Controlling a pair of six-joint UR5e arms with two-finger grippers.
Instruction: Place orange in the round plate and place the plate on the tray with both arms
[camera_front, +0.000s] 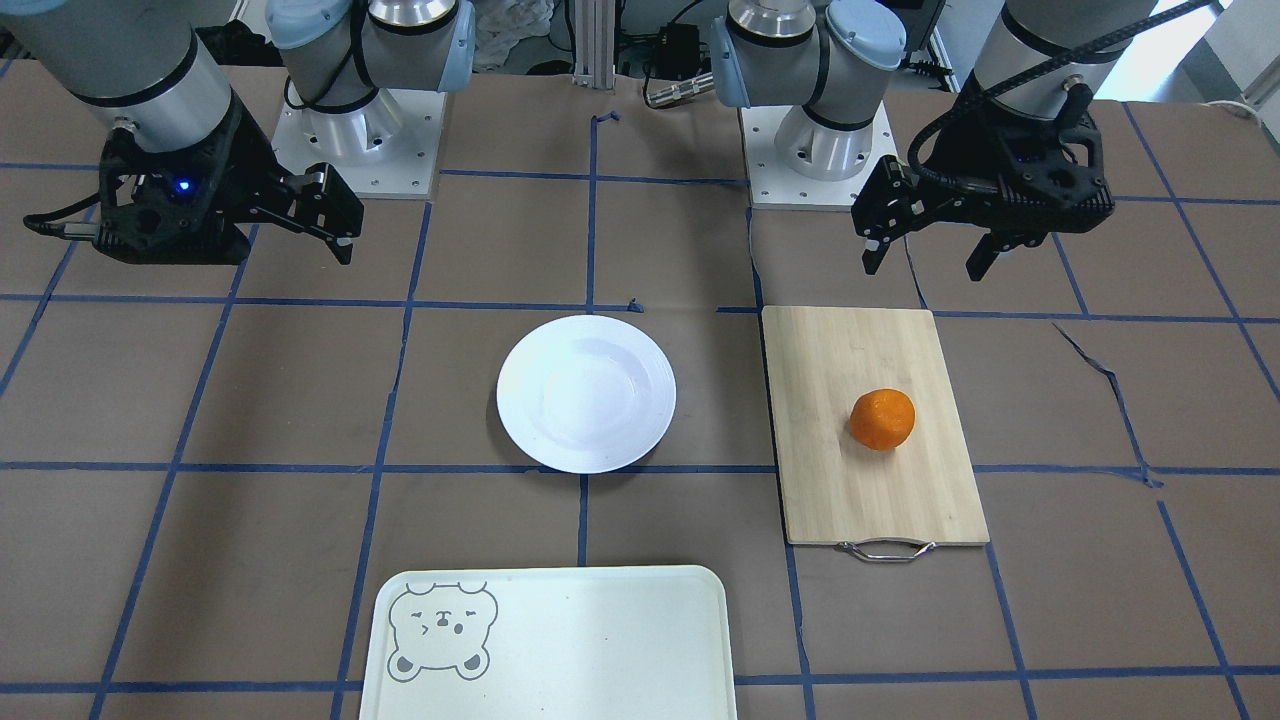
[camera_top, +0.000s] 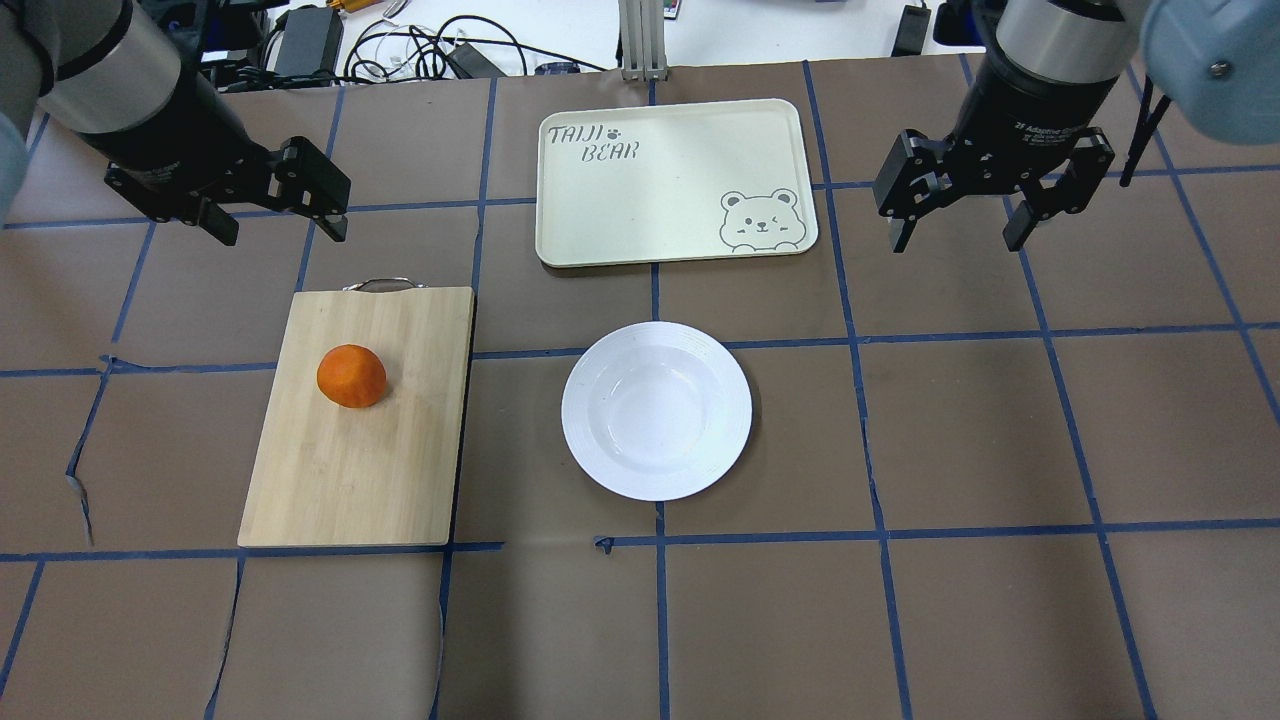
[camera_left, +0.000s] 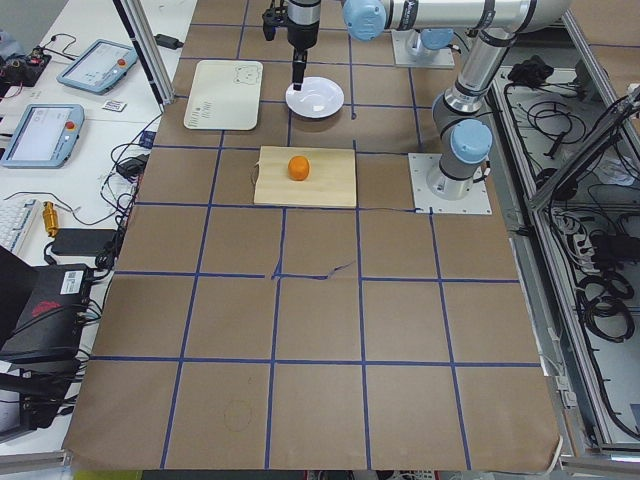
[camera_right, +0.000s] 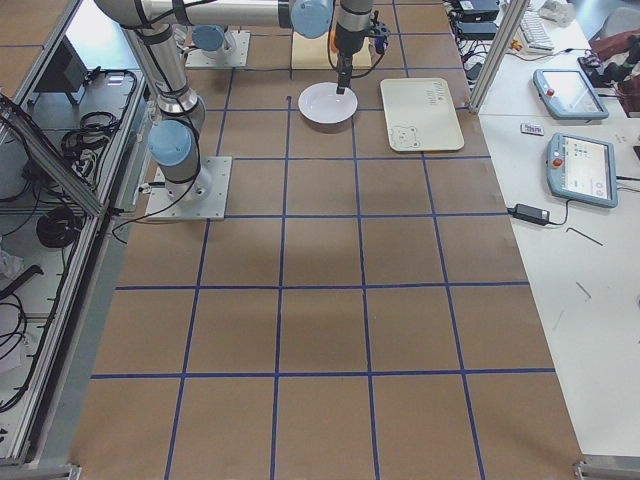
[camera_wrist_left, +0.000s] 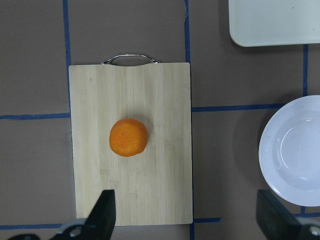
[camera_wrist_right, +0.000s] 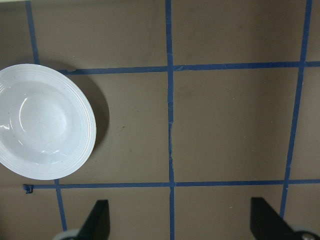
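The orange (camera_top: 351, 376) lies on a wooden cutting board (camera_top: 360, 470), also seen in the left wrist view as the orange (camera_wrist_left: 128, 137). An empty white round plate (camera_top: 656, 410) sits mid-table, apart from the cream tray (camera_top: 640, 210) with its bear drawing. My left gripper (camera_top: 280, 228) hangs open roughly above the cutting board, holding nothing. Off to the plate's right and roughly level with it, my right gripper (camera_top: 952, 240) is also open and empty. The front view shows the orange (camera_front: 883, 419), plate (camera_front: 586, 393), tray (camera_front: 640, 590), left gripper (camera_front: 922, 268) and right gripper (camera_front: 335, 225).
The cutting board (camera_front: 830, 480) has a metal handle (camera_front: 886, 549) on the end toward the tray's side. Brown paper with blue tape lines covers the table. Cables and devices lie beyond the far edge (camera_top: 420, 50). Both arm bases (camera_front: 815, 150) stand at the robot's edge.
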